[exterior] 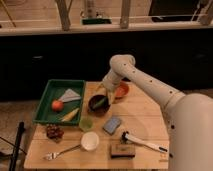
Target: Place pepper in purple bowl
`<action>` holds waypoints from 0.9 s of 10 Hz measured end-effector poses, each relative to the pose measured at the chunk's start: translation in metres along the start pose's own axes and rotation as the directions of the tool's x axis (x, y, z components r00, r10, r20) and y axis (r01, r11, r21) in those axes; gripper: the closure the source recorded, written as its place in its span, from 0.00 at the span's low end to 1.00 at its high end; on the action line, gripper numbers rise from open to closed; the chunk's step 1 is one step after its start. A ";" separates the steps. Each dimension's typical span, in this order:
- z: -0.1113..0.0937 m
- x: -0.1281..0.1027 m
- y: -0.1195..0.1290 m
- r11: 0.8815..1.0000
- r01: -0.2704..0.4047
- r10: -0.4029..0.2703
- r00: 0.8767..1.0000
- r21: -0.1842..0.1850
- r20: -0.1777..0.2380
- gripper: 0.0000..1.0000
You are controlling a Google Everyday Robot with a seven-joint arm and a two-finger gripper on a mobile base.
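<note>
Beyond the white bowl and pale green cup, the pepper slants inside the purple bowl, its upper end by the gripper, which hangs low at the far rim, seemingly to set it in; clasping or released, I cannot tell.
</note>
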 end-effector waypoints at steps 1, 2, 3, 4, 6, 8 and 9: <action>-0.001 0.001 -0.001 1.000 0.001 -0.001 1.000 0.000 0.000 0.20; 0.000 0.001 -0.001 1.000 0.002 -0.002 1.000 -0.005 0.001 0.20; 0.000 0.001 -0.003 1.000 0.005 -0.005 1.000 -0.005 0.002 0.20; 0.000 0.001 -0.003 1.000 0.007 -0.007 1.000 -0.007 0.004 0.20; -0.001 0.002 -0.002 1.000 0.008 -0.008 1.000 -0.009 0.006 0.20; -0.001 0.002 -0.002 1.000 0.010 -0.010 1.000 -0.012 0.008 0.20; 0.000 0.002 -0.002 1.000 0.011 -0.011 1.000 -0.013 0.009 0.20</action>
